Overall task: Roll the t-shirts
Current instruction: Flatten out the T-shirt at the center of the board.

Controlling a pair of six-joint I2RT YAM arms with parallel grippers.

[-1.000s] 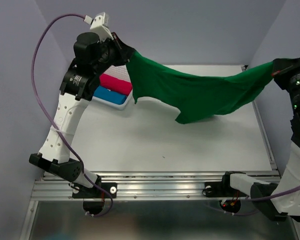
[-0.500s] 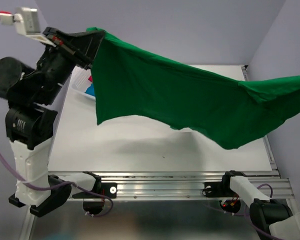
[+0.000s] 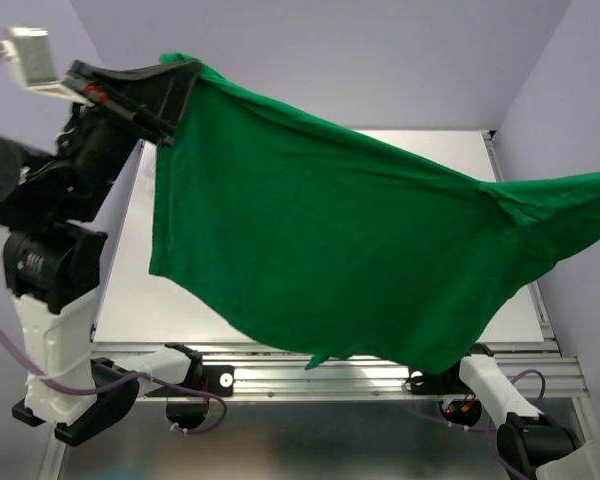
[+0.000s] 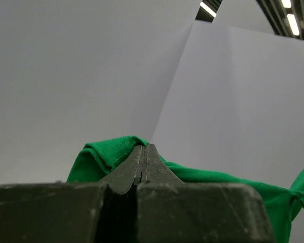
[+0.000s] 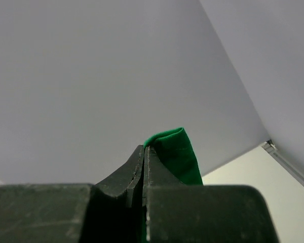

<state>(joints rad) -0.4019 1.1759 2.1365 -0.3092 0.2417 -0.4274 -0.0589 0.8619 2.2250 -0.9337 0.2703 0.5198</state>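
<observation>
A deep green t-shirt point(image 3: 330, 240) hangs spread out in the air above the table, stretched from upper left to the right edge of the top view. My left gripper point(image 3: 178, 78) is raised high at the far left and is shut on one bunched corner of the shirt point(image 4: 104, 154); its jaws point(image 4: 144, 148) are pressed together. My right gripper point(image 5: 144, 148) is shut on the opposite corner, a green fold point(image 5: 180, 154) standing up beside its tips. In the top view that gripper lies past the right edge. The shirt's lower hem droops to the front rail.
The white table point(image 3: 440, 150) shows only at the back right, at the front right and in a strip at the left, the cloth covering most of it. A metal rail point(image 3: 270, 378) with both arm bases runs along the near edge. Lilac walls close in on the left, back and right.
Both arms have lifted the green shirt higher and toward the camera. It has opened into a wide sheet that now hides the basket at the back left and most of the table.
</observation>
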